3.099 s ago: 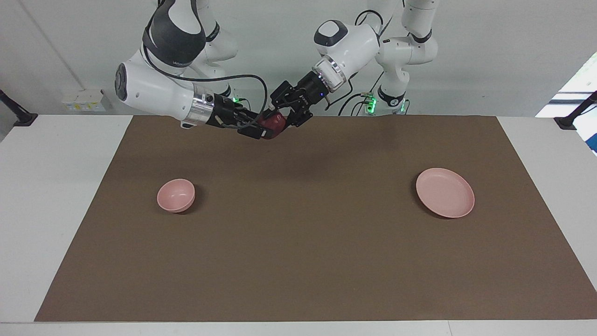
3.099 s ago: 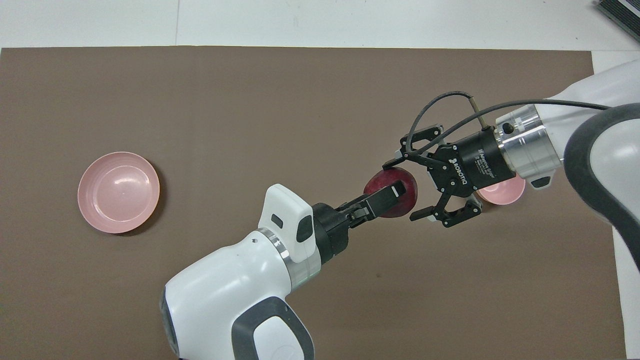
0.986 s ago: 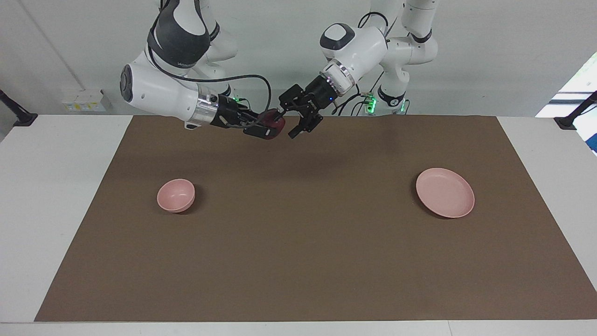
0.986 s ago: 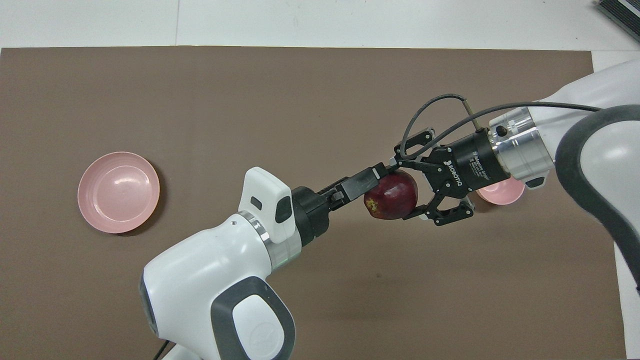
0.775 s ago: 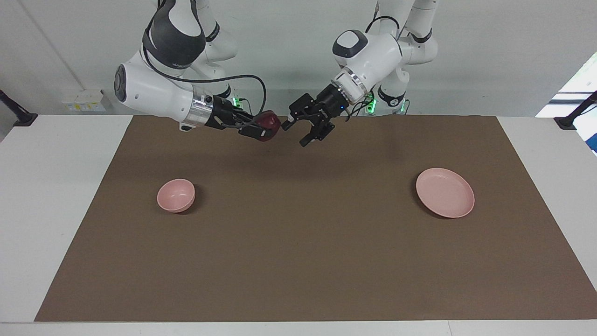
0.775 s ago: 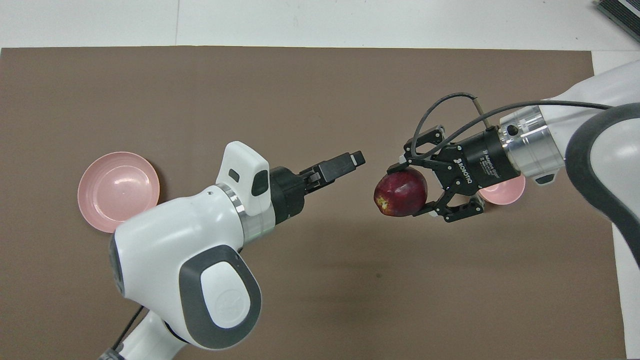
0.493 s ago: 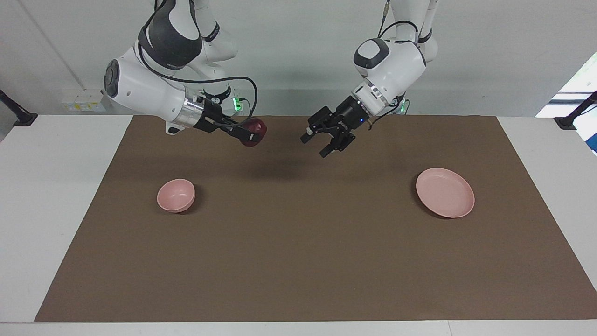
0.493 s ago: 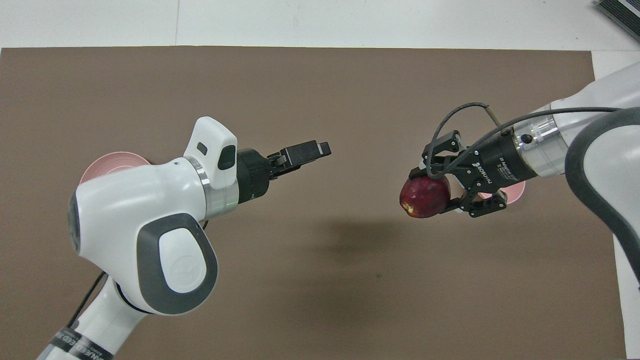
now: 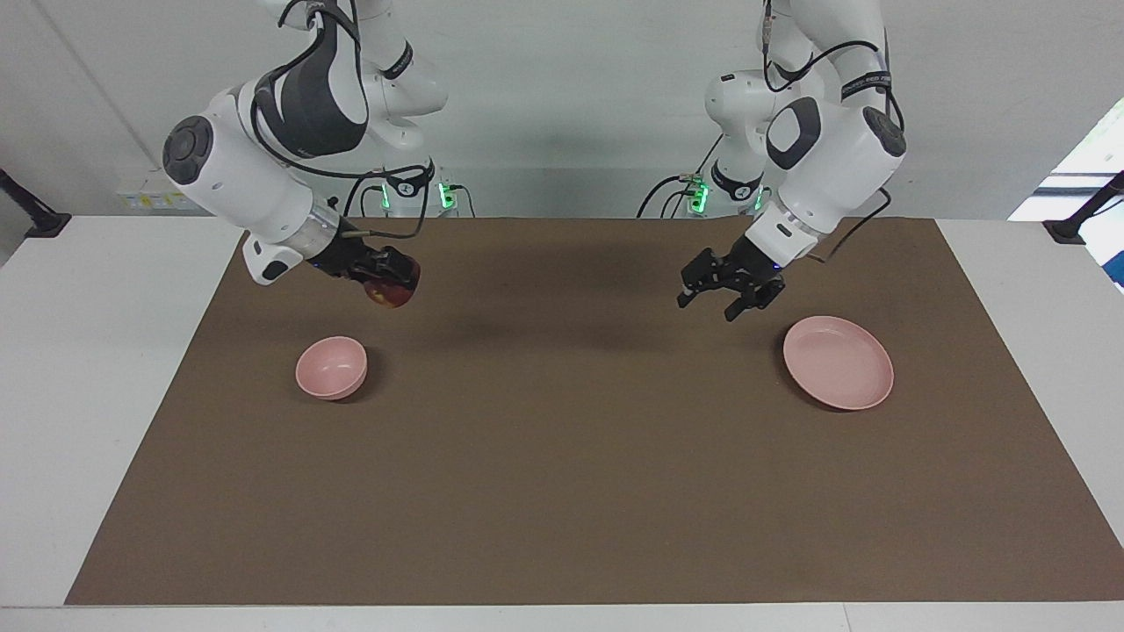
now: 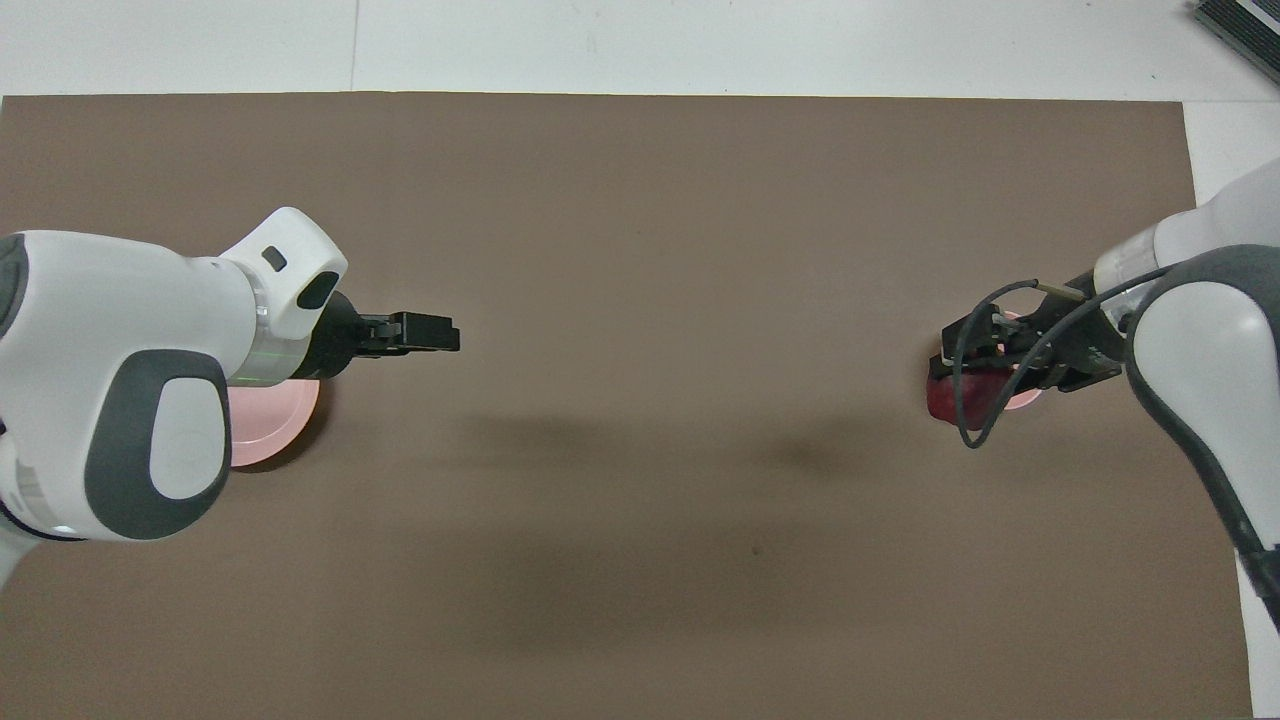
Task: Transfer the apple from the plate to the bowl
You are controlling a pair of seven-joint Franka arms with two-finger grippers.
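A robotics lab, by every sign. Two white robot arms, side by side, stand mounted at the back edge of a plain white table (image 9: pixel 105 369) against a bare pale grey wall (image 9: pixel 562 88). A flat brown rectangular mat (image 9: pixel 571 456) covers the tabletop as a marked work area. Black cables (image 9: pixel 667 189) run to small boxes with green indicator lights (image 9: pixel 700 189) at the arm bases, and a white power strip (image 9: pixel 156 189) sits on the wall.

My white counter (image 9: pixel 105 369) wears a broad brown mat (image 9: pixel 580 456). A plain pale wall (image 9: pixel 562 96) rises past it, a socket box (image 9: pixel 158 189) low on it, daylight at one edge.
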